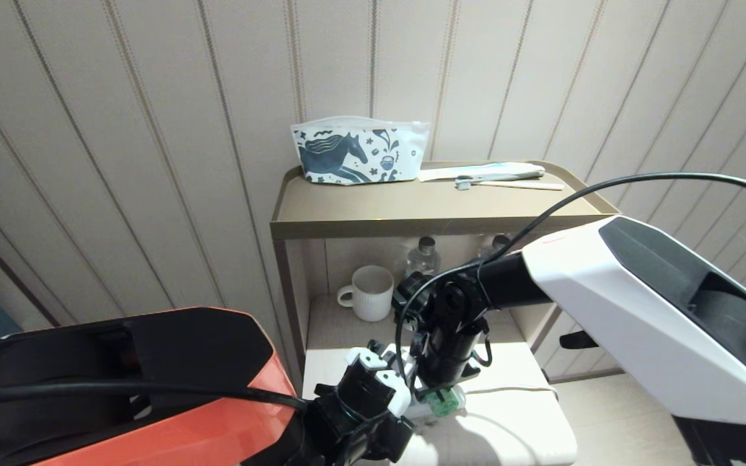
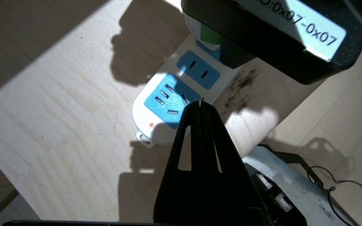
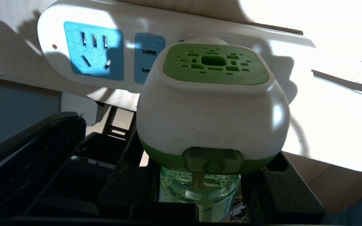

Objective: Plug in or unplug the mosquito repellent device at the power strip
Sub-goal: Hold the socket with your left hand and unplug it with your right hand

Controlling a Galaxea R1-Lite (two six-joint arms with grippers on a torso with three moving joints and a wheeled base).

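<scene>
White plastic with a green vented top, the mosquito repellent device sits against the power strip with its translucent green bottle pointing off the strip's long side, toward the right gripper. That gripper's two black fingers are clamped on the bottle end, one on each side. The vented top faces up at the wrist camera, and the device's back is up against the strip's far socket area (can't tell whether the prongs are fully seated, they're hidden).

The strip lies flat on a pale wooden table, its long axis running roughly parallel to the table edge. Its rounded end with the little red light is near the left gripper, whose jaws are pressed together, tip hovering at the edge of the end socket. The strip's long side runs close along the table's edge; the other side has plenty of bare tabletop.

The head view mostly shows the arms, so you only catch a green sliver of the device under the right wrist, plus the strip's thin white cord trailing across the table. It does show the shelf unit behind, with a patterned pouch on top and a white mug and clear bottles below, which neither wrist view catches.
</scene>
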